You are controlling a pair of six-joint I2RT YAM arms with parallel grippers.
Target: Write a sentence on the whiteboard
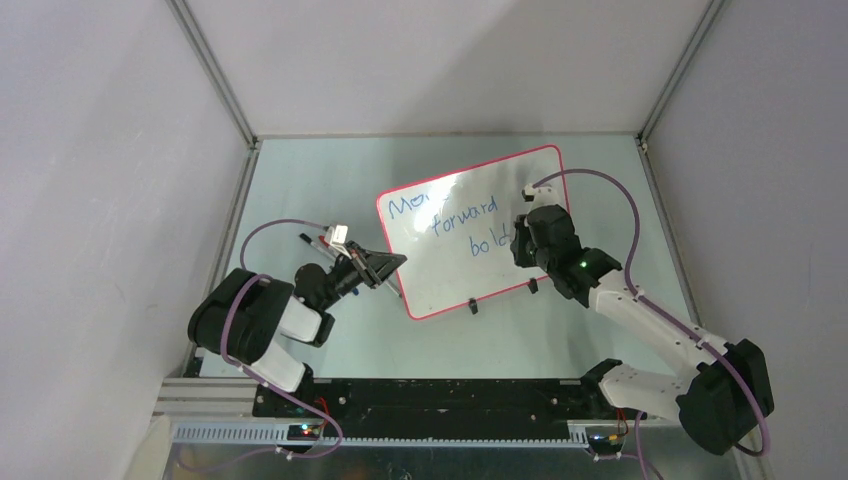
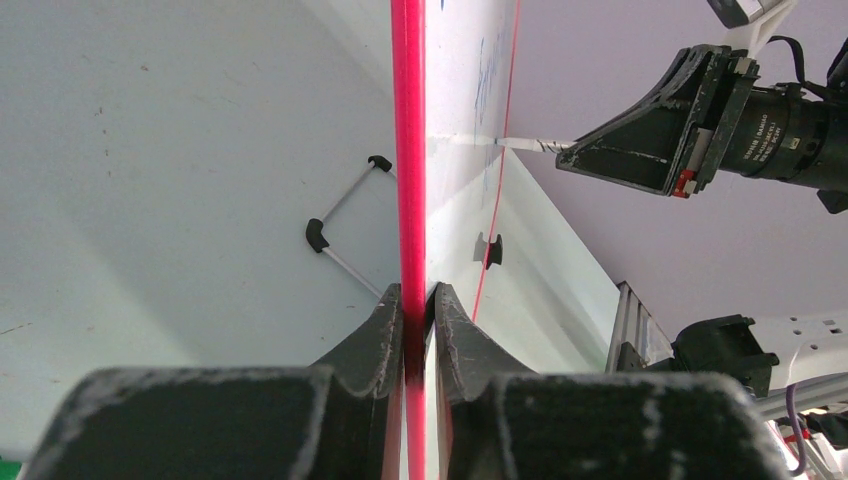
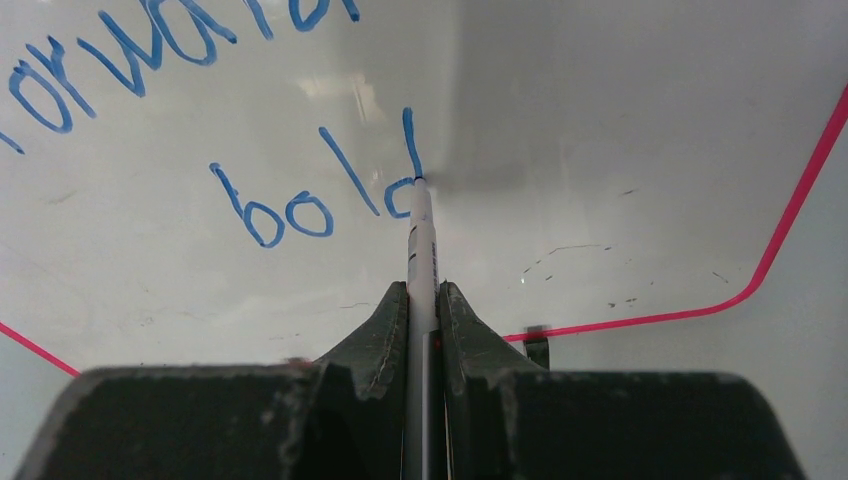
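Note:
The whiteboard, glossy white with a thin red-pink frame, lies tilted on the table. The sentence reads in blue "Mo…", "forward", "bold" in three stepped lines; glare hides part of the first word. My left gripper is shut on the board's left edge; the red frame runs between its fingers. My right gripper is shut on a white marker. The marker tip touches the board at the "d" of "bold". The right gripper also shows in the left wrist view.
Two black clip feet sit on the board's near edge. A thin metal rod with black corner pieces is behind the board. Grey walls close in the table on three sides.

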